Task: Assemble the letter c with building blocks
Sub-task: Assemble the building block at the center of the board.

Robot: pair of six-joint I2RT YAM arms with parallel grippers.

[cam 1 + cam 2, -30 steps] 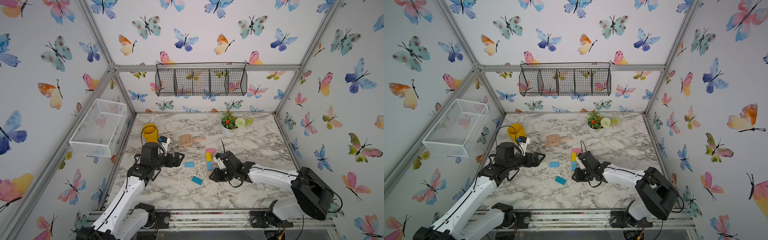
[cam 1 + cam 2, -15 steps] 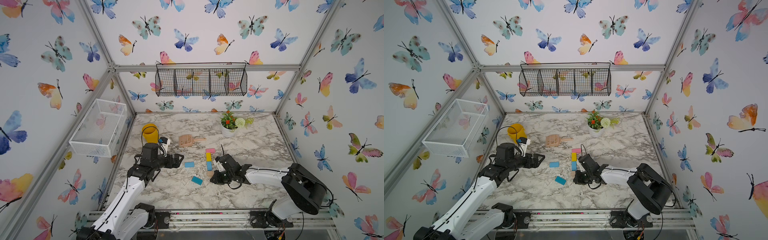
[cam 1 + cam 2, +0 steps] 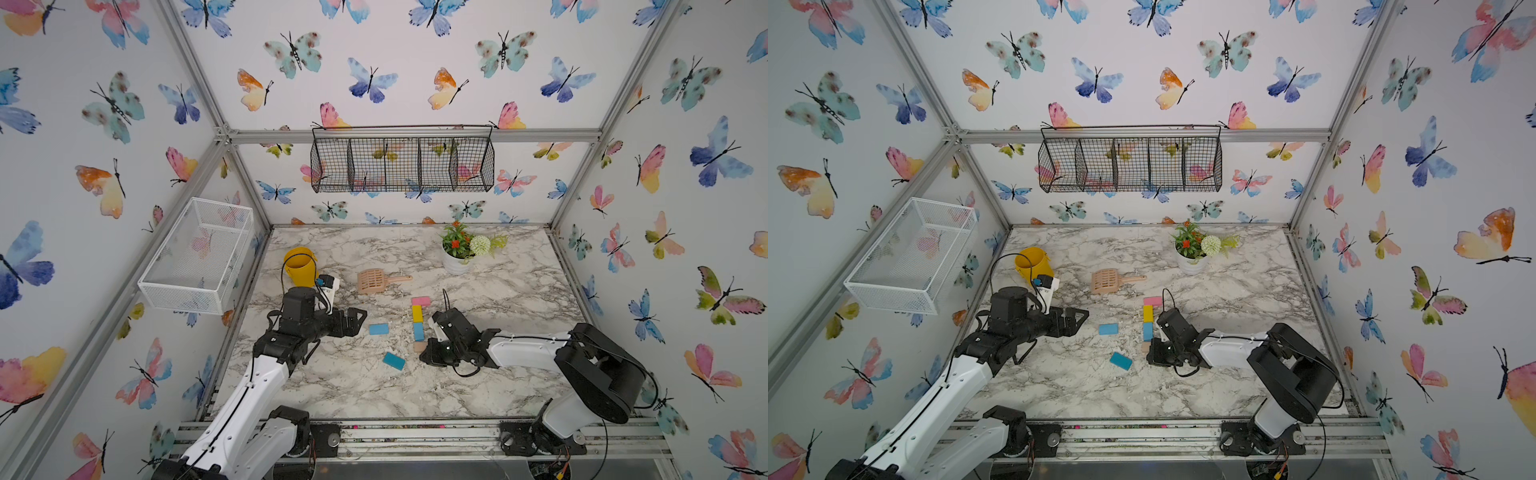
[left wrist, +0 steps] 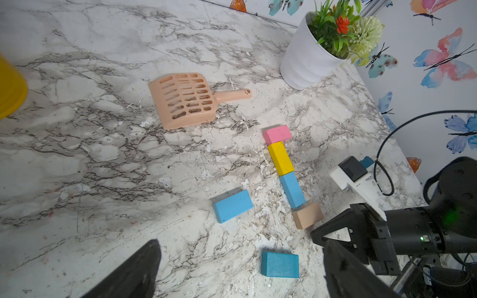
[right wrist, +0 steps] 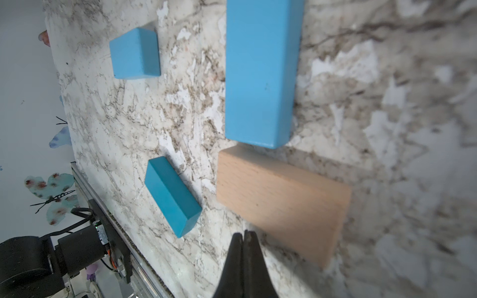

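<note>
In both top views pink (image 3: 420, 301), yellow (image 3: 417, 313) and light blue (image 3: 418, 331) building blocks lie end to end in a line. A tan block (image 5: 281, 203) lies askew at the line's near end, touching the light blue one (image 5: 260, 72). My right gripper (image 5: 244, 233) is shut on nothing, its tip low on the table against the tan block's (image 3: 419, 346) near edge. A loose light blue block (image 4: 232, 205) and a teal block (image 4: 280, 264) lie apart to the left. My left gripper (image 4: 240, 255) hovers open short of the teal block (image 3: 393, 360).
A peach slotted scoop (image 3: 376, 281) lies behind the blocks. A yellow bucket (image 3: 299, 266) stands at the back left and a white flower pot (image 3: 455, 262) at the back right. A white mesh bin (image 3: 199, 253) hangs on the left wall.
My right gripper's jaws have shut empty, and its arm has drawn in a little toward the tan block. The left arm has stayed still and open.
</note>
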